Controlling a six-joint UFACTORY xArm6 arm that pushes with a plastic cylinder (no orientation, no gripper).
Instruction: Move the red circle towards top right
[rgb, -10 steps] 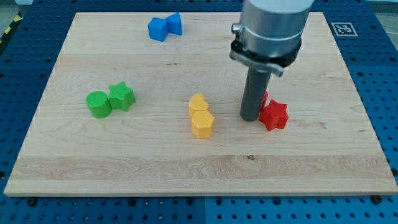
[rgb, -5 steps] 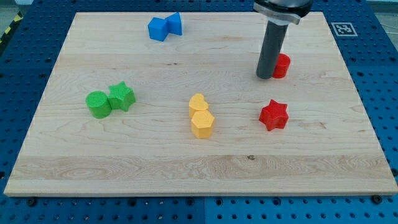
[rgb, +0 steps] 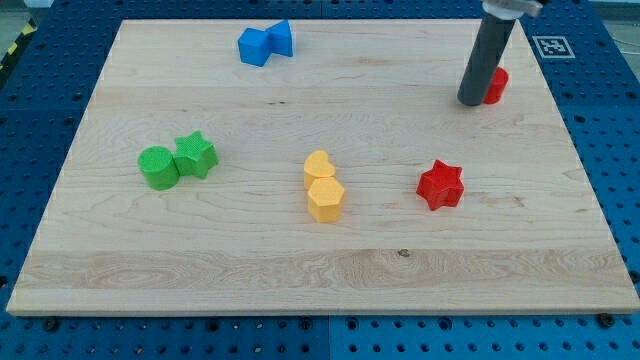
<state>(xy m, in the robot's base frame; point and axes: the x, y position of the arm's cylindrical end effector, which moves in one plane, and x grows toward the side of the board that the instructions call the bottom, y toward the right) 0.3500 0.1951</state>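
Note:
The red circle (rgb: 496, 85) lies near the board's top right, mostly hidden behind my rod. My tip (rgb: 470, 101) rests on the board touching the circle's lower left side. A red star (rgb: 440, 185) lies well below, toward the view's bottom, apart from both.
Two blue blocks (rgb: 265, 42) sit together at the top. A green circle (rgb: 157, 167) and green star (rgb: 195, 155) touch at the left. A yellow heart (rgb: 318, 165) and yellow hexagon (rgb: 325, 198) touch mid-board. The board's right edge (rgb: 560, 110) is close to the circle.
My tip has travelled up and to the right, pushing the red circle away from the red star toward the board's top right corner. The other blocks have not moved.

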